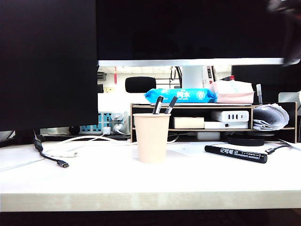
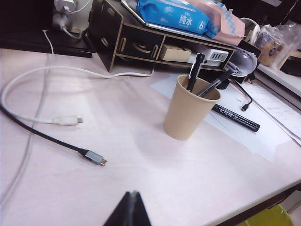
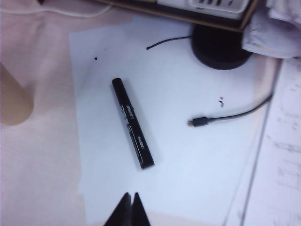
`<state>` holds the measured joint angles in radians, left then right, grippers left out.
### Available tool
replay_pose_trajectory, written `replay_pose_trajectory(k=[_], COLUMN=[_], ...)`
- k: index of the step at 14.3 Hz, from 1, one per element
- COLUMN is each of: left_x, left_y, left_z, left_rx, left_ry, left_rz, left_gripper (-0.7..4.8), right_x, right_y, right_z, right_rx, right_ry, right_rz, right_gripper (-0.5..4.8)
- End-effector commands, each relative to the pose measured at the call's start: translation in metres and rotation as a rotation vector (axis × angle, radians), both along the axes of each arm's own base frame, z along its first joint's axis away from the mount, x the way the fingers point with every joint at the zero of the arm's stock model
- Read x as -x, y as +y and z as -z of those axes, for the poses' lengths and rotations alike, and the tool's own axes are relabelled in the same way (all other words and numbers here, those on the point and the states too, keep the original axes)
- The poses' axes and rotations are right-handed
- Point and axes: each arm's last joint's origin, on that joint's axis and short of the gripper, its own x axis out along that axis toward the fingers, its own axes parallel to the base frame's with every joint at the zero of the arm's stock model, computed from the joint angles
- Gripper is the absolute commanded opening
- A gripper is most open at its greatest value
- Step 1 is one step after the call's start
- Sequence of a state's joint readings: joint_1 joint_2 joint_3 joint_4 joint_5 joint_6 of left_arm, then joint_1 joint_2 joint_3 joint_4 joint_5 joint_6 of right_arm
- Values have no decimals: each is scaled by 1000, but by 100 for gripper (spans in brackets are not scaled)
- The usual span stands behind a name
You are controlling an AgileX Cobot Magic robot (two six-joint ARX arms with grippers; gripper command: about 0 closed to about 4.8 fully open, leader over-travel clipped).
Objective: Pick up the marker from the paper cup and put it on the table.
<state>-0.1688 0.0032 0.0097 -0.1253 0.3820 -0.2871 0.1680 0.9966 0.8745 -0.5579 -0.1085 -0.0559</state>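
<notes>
- Exterior view: the table [image 1: 141,181] is blown out white, while the monitors [image 1: 47,61] above are featureless black; a dark arm blurs in the upper right corner.
- Left wrist view: pinkish cast, soft shadow beside the cup [image 2: 188,109], the far corner smeared.
- Right wrist view: hazy, the paper [image 3: 188,141] glaring, the marker [image 3: 133,123] slightly soft.

Ext cam low, frontal; wrists overhead, marker [image 3: 133,123] shared
</notes>
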Motion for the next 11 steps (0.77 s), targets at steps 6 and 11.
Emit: replay_pose_trajectory(k=[6,11], left_x=[0,0], left_y=[0,0], left_z=[0,0], left_rx=[1,1], left_ry=[1,1], left_rz=[1,1], left_gripper=[-5,-5], right_x=[74,97], right_y=[-16,-24], right_z=[38,62], right_rx=[-37,-75], right_ry=[-228,-541], right_rz=[30,69], right_gripper=[-5,-5])
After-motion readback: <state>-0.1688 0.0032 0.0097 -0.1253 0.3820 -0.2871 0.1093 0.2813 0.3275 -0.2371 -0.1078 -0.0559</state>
